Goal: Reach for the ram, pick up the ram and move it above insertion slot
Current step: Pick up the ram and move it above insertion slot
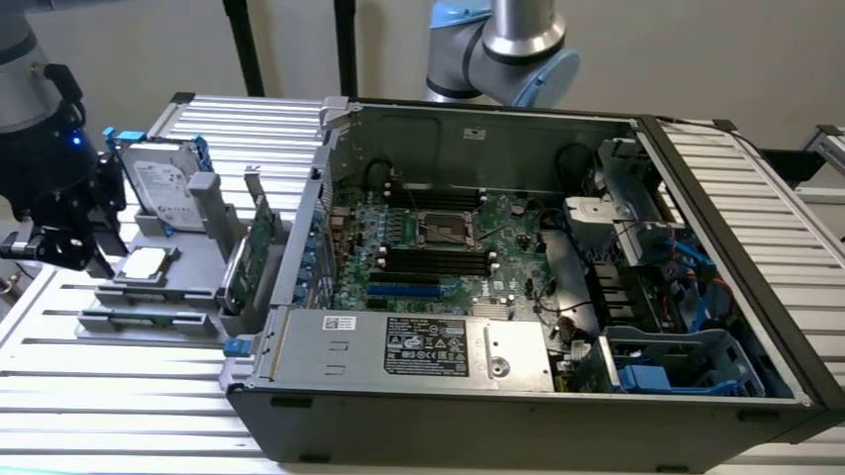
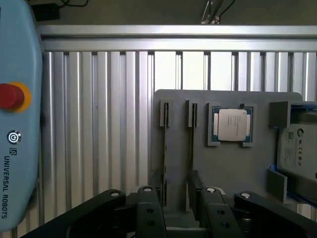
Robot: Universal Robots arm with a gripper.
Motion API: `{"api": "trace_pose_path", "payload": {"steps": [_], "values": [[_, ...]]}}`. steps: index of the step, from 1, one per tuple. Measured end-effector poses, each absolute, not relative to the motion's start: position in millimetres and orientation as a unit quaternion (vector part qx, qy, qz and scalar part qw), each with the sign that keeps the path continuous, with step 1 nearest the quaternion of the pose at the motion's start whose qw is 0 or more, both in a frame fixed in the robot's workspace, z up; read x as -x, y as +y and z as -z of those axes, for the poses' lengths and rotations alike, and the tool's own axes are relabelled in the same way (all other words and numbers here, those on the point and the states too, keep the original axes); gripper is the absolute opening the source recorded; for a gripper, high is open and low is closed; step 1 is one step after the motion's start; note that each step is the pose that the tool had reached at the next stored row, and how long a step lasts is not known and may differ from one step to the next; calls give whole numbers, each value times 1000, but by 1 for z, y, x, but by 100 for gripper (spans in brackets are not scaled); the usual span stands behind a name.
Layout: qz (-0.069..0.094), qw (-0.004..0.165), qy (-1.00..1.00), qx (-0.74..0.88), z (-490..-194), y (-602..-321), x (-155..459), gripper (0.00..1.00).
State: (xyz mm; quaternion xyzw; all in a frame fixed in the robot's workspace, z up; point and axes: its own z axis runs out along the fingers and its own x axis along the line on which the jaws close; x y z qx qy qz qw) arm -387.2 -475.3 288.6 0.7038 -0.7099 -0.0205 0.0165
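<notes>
Working from the slatted table [image 1: 119, 396], you are facing the open case [image 1: 528, 297] and, just beside its side wall, the grey fixture [image 1: 172, 287]. The ram [image 1: 139, 318] is sitting on edge in a narrow slot along the fixture's edge farthest from the drive [image 1: 165, 188], with the CPU [image 1: 142, 262] lying between them. You are dealing with a light, stiff, thin board. It is looking fragile at its chips and contact edge, and likely to twist or slip if pinched off-centre. You should be taking it by its two flat faces near mid-length, along the free long edge, and squeezing gently. The arm [image 1: 34, 89] is hanging over the fixture's edge on the exterior view's left, with the wrist pointing down. The gripper [image 2: 172, 188] is standing spread apart and holding nothing, with its fingers [image 2: 148, 198] hovering over the slot ends.
</notes>
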Motion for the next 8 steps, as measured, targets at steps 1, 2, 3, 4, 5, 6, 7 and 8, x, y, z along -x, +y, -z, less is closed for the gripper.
{"api": "trace_pose_path", "payload": {"steps": [1, 2, 3, 4, 5, 6, 7, 8], "values": [[20, 16, -710, -704, -287, -476, 387, 36], [20, 16, -710, -704, -285, -476, 387, 36], [19, 15, -710, -704, -283, -477, 387, 36], [19, 15, -710, -704, -281, -477, 387, 36], [18, 14, -710, -704, -280, -478, 387, 36], [18, 14, -710, -704, -278, -478, 387, 36], [17, 13, -710, -704, -276, -479, 387, 36], [17, 13, -710, -704, -274, -479, 387, 36]]}}
